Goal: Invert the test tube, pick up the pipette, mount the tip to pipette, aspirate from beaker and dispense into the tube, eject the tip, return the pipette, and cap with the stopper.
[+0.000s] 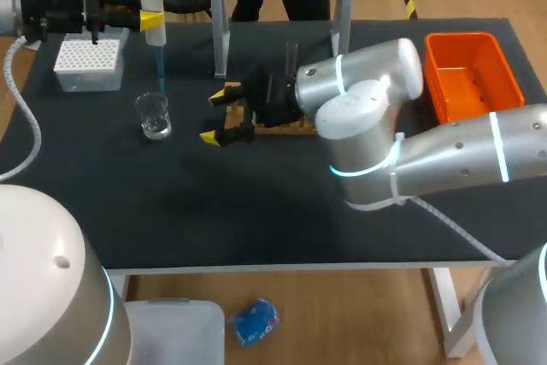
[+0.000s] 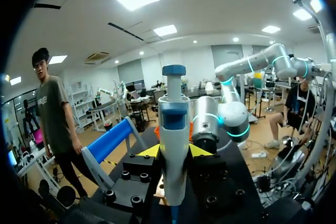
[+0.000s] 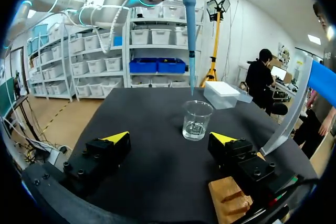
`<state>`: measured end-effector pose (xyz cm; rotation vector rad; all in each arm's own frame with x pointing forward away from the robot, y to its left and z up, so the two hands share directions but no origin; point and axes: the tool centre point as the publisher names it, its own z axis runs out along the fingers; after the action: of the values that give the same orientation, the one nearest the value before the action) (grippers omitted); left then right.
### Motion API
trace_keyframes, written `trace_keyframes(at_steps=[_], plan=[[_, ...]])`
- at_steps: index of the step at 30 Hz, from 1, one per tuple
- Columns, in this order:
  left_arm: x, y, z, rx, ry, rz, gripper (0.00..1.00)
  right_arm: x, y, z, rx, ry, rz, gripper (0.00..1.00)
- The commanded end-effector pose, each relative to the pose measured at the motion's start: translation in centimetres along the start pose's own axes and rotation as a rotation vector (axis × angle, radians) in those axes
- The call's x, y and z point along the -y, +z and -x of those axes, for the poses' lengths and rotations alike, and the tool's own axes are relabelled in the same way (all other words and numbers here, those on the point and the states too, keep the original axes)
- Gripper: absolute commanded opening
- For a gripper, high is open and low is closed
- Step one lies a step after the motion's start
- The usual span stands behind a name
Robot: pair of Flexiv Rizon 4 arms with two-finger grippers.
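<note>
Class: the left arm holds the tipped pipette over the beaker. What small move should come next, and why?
Probably lower the pipette straight down until its blue tip dips into the beaker. The left gripper is shut on the pipette, the tip is mounted, and its end hangs just above the beaker's rim, so it cannot aspirate yet.
</note>
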<state>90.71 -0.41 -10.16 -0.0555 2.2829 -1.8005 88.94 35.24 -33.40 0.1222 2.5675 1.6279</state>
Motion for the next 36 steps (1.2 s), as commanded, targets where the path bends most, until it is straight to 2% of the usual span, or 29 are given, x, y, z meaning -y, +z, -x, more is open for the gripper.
trace_keyframes(at_steps=[1, 20, 27, 36], plan=[[0.0, -0.1, 0.1, -0.005, 0.001, -0.001, 0.0, 0.1, 3.6, -0.4, 0.02, -0.001, -0.002, 1.0], [-0.1, 0.1, 0.2, -0.003, 0.006, 0.005, 0.0, 0.1, 3.6, -0.4, 0.02, -0.001, -0.002, 1.0], [-1.3, 0.4, 0.9, 0.018, -0.009, -0.01, 0.0, 0.1, 3.6, -0.4, 0.02, -0.001, -0.002, 1.0], [-2.6, -0.8, 1.6, 0.046, -0.008, -0.028, 0.0, 0.1, 3.6, -0.4, 0.02, -0.001, -0.002, 1.0]])
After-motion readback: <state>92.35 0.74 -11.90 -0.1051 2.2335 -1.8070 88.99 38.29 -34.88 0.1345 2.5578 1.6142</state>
